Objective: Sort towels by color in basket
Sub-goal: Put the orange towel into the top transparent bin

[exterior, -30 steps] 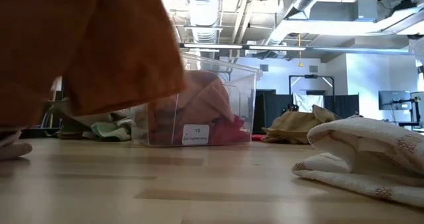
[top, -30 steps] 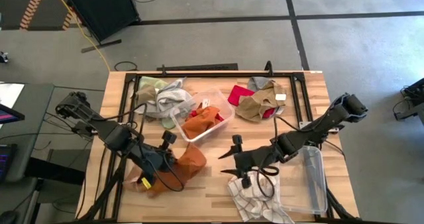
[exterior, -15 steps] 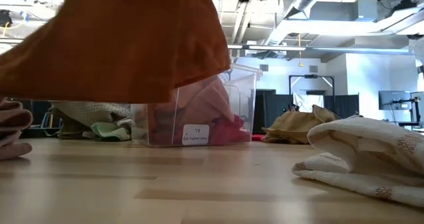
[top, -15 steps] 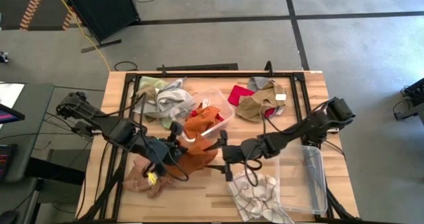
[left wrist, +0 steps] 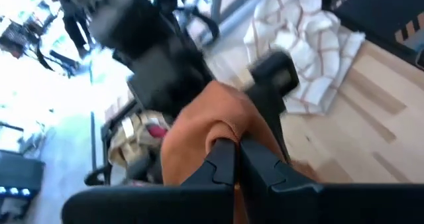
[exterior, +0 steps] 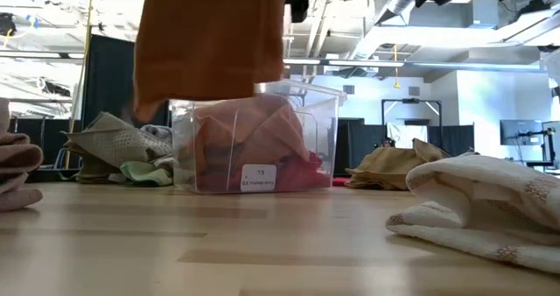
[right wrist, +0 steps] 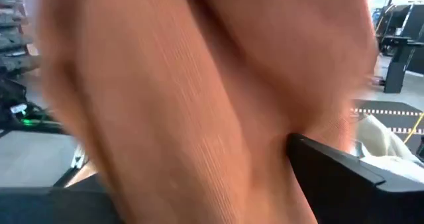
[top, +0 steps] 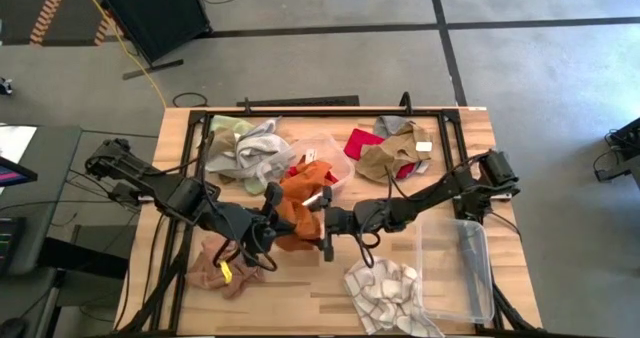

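Towels counted in the high view: one rust-orange towel [top: 296,216] hanging in the air, one tan-brown towel [top: 214,270] crumpled on the table near the front-left edge, one white checked towel [top: 385,290] on the table at front centre, one pale green towel [top: 224,131] and one grey towel [top: 257,146] heaped together at the back left. One further tan pile [top: 392,156] with a red cloth [top: 362,141] lies at the back right.

Bins: two. One clear bin [top: 338,156] at table centre holds orange and red cloth; one empty clear bin [top: 455,268] stands at the front right.

Left arm reaches from the left edge toward table centre; left gripper [top: 270,216] is clamped on the rust-orange towel, which hangs just in front of the centre bin, clear of the table in the low view [exterior: 210,38].

Right arm stretches low across from the right edge; right gripper [top: 322,221] has its jaws spread wide, close against the hanging cloth's other side.
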